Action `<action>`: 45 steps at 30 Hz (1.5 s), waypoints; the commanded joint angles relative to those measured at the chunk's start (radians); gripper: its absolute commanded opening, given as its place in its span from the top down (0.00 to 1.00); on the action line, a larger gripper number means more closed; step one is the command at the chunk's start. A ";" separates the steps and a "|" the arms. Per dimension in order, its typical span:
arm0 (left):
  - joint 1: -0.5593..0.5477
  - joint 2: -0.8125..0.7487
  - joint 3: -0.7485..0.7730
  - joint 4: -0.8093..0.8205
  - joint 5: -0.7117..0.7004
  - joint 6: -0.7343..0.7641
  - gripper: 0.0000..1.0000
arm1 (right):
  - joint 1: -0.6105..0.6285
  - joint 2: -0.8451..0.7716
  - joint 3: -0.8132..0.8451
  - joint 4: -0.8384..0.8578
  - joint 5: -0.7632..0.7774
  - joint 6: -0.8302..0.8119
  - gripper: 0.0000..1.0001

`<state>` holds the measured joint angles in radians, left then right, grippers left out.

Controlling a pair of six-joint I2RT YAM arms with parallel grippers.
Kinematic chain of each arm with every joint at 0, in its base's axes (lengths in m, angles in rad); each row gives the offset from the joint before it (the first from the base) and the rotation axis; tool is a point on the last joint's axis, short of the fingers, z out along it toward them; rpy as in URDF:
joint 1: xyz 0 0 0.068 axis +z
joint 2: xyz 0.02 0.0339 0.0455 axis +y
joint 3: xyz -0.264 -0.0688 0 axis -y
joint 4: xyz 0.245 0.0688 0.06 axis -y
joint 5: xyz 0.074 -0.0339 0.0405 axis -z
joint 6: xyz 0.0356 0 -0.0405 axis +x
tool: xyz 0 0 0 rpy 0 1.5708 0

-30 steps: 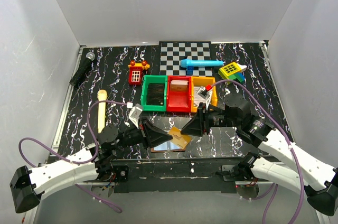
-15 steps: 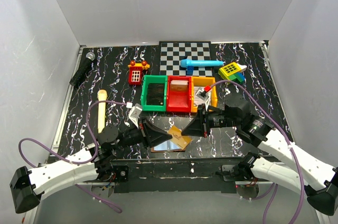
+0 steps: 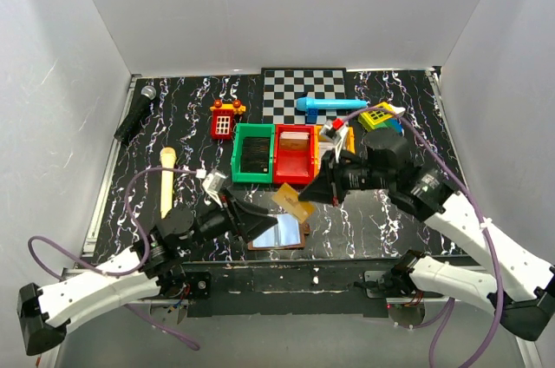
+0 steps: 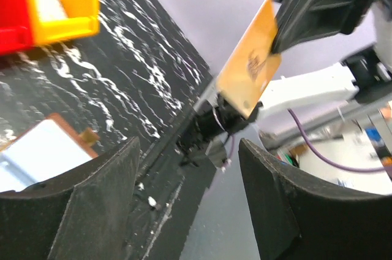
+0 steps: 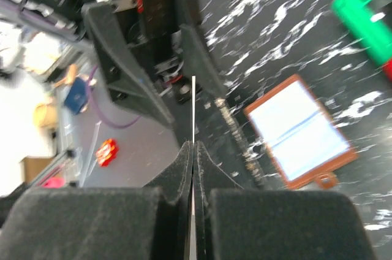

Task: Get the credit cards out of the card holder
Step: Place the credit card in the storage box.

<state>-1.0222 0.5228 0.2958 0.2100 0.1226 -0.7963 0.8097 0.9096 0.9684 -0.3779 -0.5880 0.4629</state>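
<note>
Card holder (image 3: 279, 233): lies open and flat on the table (image 3: 195, 108) near the front edge, pale inner panels facing up, between the two arms
Card (image 3: 293, 202): orange, tilted, in the air above the card holder's far right corner, clear of it
Right tool (image 3: 308, 197): fingers pinched tight on the card's edge
Left tool (image 3: 260, 222): fingers spread wide, gripping nothing, high in the air at the card holder's left side, clear of it
Bins (image 3: 251, 128): green, red and yellow in a row just behind the card holder
</note>
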 commanded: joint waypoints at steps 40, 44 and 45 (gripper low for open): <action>0.007 -0.399 0.051 -0.592 -0.434 0.083 0.35 | -0.182 0.798 0.417 0.040 0.261 -1.317 0.99; 0.007 -0.368 0.049 -0.577 -0.420 0.091 0.35 | -0.182 0.824 0.421 0.060 0.270 -1.317 0.99; 0.007 -0.362 0.048 -0.571 -0.417 0.089 0.35 | -0.182 0.831 0.423 0.063 0.272 -1.319 0.99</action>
<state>-1.0203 0.1295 0.3309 -0.3820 -0.2989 -0.7345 0.6296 1.7222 1.3392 -0.3771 -0.3317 -0.8314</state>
